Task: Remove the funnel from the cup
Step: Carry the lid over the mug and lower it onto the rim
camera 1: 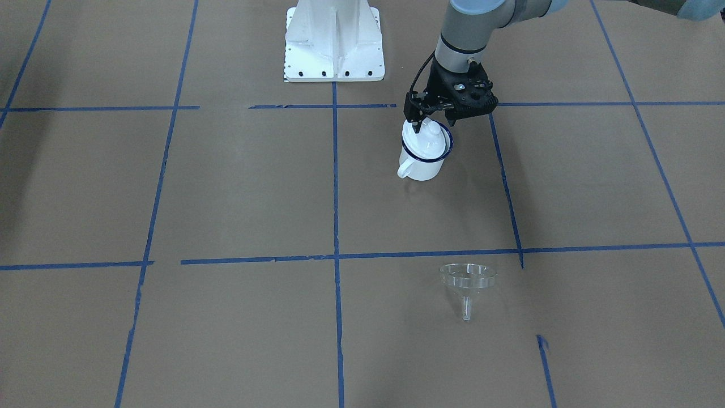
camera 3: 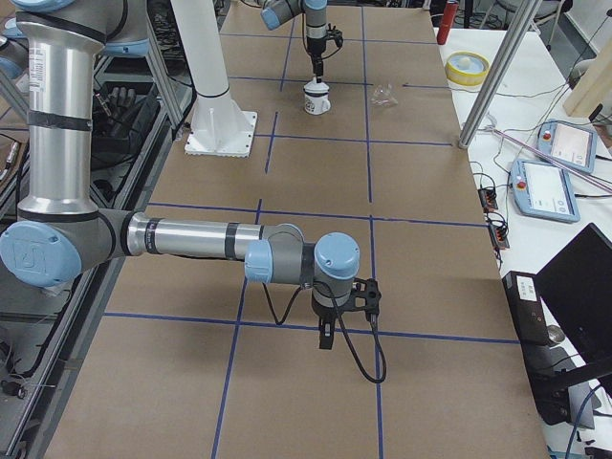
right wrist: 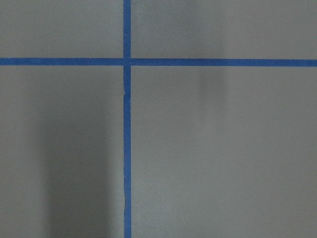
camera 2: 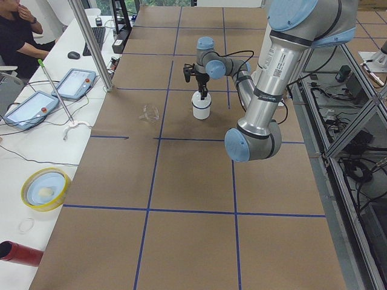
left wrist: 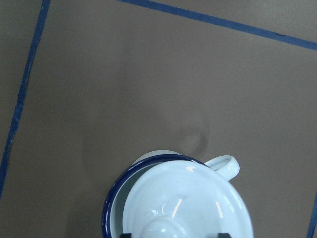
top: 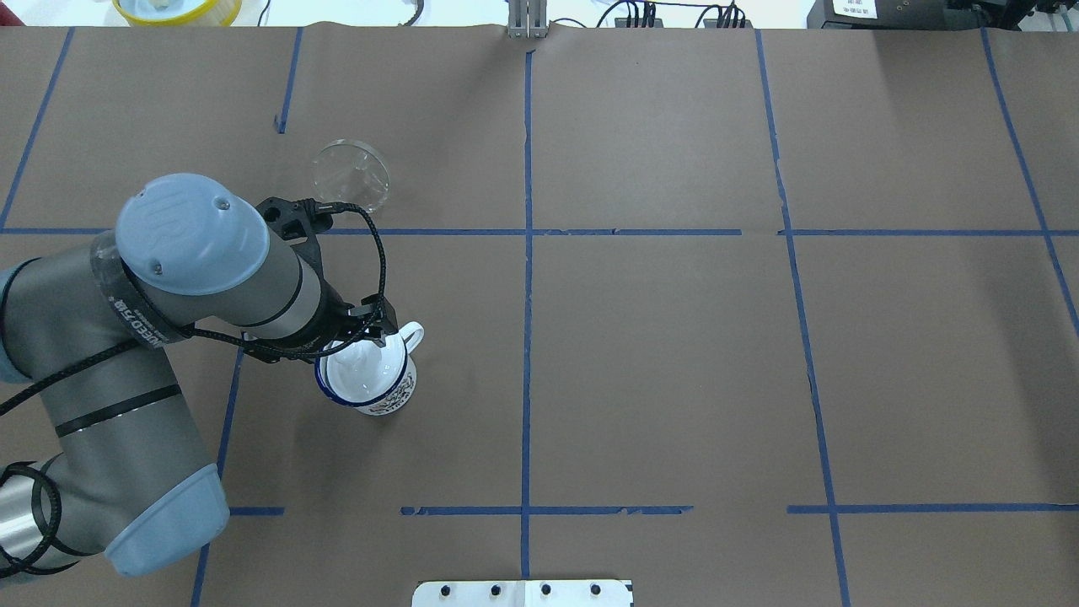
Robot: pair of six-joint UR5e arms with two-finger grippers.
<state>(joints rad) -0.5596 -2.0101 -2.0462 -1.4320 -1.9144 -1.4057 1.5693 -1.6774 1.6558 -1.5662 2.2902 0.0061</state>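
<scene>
The cup is a white enamel mug with a dark blue rim, upright on the table, and it also shows in the overhead view. A white knobbed lid sits tilted in its mouth. The clear funnel lies on the table apart from the cup, toward the operators' side, and also shows in the overhead view. My left gripper is open right above the cup, its fingers on either side of the lid's knob. My right gripper hangs over bare table far from both; it is open.
The white robot base stands behind the cup. Blue tape lines cross the brown table cover. A yellow bowl, tablets and a seated operator are on the side table beyond the far edge.
</scene>
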